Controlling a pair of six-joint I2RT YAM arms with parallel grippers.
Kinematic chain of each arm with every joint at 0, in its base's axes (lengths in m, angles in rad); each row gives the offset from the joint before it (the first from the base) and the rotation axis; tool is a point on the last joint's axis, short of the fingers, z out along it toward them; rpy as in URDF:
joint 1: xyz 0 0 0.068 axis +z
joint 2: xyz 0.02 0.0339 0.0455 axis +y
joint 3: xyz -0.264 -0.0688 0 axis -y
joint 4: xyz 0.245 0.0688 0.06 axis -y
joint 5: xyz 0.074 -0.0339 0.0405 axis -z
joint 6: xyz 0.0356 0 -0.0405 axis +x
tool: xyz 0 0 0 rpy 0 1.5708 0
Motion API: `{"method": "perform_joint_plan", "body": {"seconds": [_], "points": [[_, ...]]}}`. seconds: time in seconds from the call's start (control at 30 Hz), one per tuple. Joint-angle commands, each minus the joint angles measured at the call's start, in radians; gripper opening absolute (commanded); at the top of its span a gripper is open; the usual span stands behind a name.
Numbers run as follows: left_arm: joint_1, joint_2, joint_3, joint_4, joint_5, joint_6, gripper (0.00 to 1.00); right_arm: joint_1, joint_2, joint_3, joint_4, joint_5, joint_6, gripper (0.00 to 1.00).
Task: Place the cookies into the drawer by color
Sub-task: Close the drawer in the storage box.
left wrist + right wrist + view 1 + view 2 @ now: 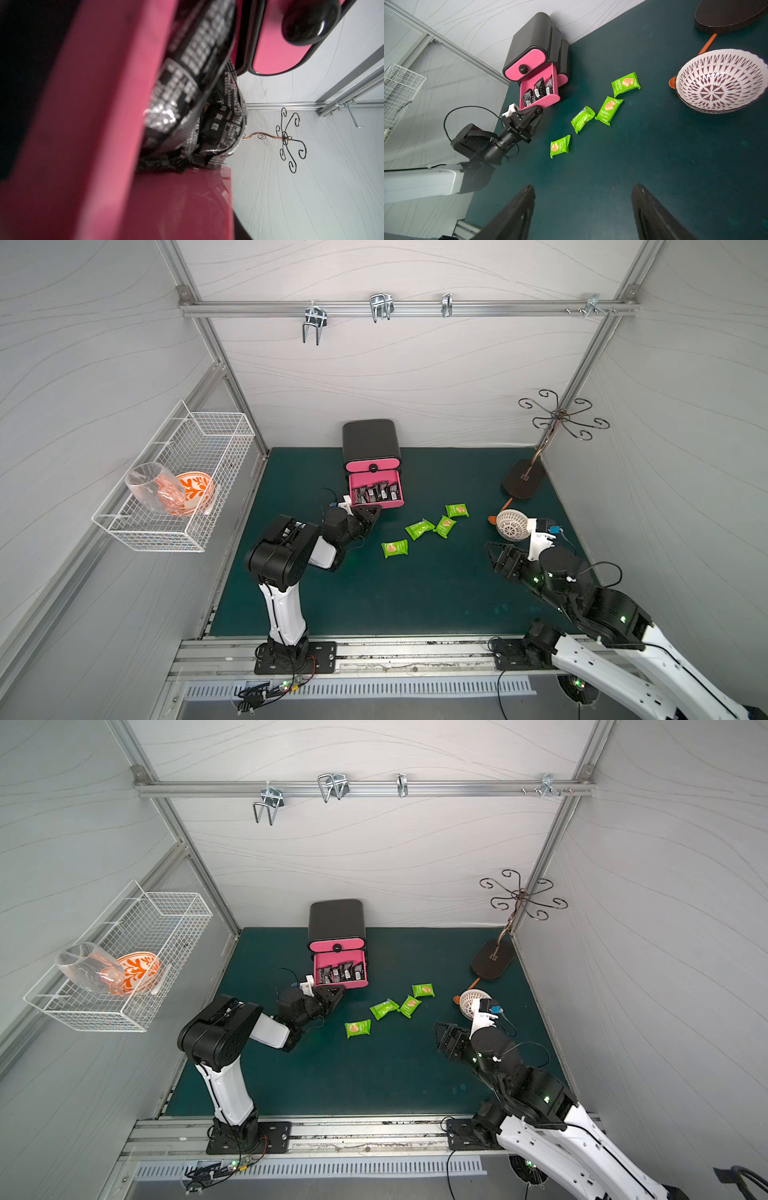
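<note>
Middle tray of the drawer (371,439) at 12 o'clock is pulled out with the black cookies (376,491) in it, so I'd guess it gets shut next. Push straight toward 12, no twisting, packets tucked in. Left gripper (538,111) looks pinched narrow onto its knob (539,110). Right gripper (490,558) gapes wide and empty at 4 o'clock. Green cookies (419,529) lie loose on the mat (374,593) in between.
</note>
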Motion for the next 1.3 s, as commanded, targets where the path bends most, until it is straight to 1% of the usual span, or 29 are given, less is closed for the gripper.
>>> {"method": "perform_joint_plan", "body": {"seconds": [0.0, 0.23, 0.33, 0.47, 0.63, 0.73, 0.93, 1.03, 1.13, 1.17, 1.27], "points": [[0.009, -0.016, 0.062, 0.111, -0.013, 0.02, 0.28, -0.003, -0.014, 0.012, -0.029, 0.023, 0.015, 0.78], [0.03, -0.016, 0.104, 0.052, -0.049, 0.027, 0.28, -0.004, -0.023, 0.005, -0.028, 0.025, 0.021, 0.78], [0.045, 0.015, 0.135, 0.066, -0.05, 0.024, 0.29, -0.004, -0.02, 0.006, -0.027, 0.022, 0.021, 0.77], [0.058, 0.07, 0.18, 0.092, -0.053, -0.02, 0.29, -0.004, -0.021, 0.007, -0.029, 0.023, 0.02, 0.78], [0.059, 0.112, 0.222, 0.109, -0.057, -0.049, 0.34, -0.005, -0.024, 0.007, -0.033, 0.027, 0.02, 0.78], [0.064, 0.113, 0.233, 0.096, -0.069, -0.049, 0.36, -0.004, -0.021, 0.008, -0.03, 0.027, 0.02, 0.78], [0.089, 0.115, 0.247, 0.1, -0.084, -0.072, 0.38, -0.003, -0.015, 0.012, -0.027, 0.025, 0.018, 0.78], [0.098, 0.119, 0.261, 0.103, -0.074, -0.08, 0.44, -0.004, -0.014, 0.012, -0.023, 0.024, 0.018, 0.78], [0.101, 0.11, 0.254, 0.113, -0.068, -0.084, 0.53, -0.004, -0.013, 0.012, -0.022, 0.021, 0.019, 0.78], [0.104, 0.101, 0.247, 0.116, -0.067, -0.084, 0.54, -0.004, -0.012, 0.012, -0.022, 0.021, 0.018, 0.78], [0.111, 0.061, 0.208, 0.12, -0.064, -0.081, 0.54, -0.005, -0.013, 0.014, -0.024, 0.022, 0.015, 0.78]]}}
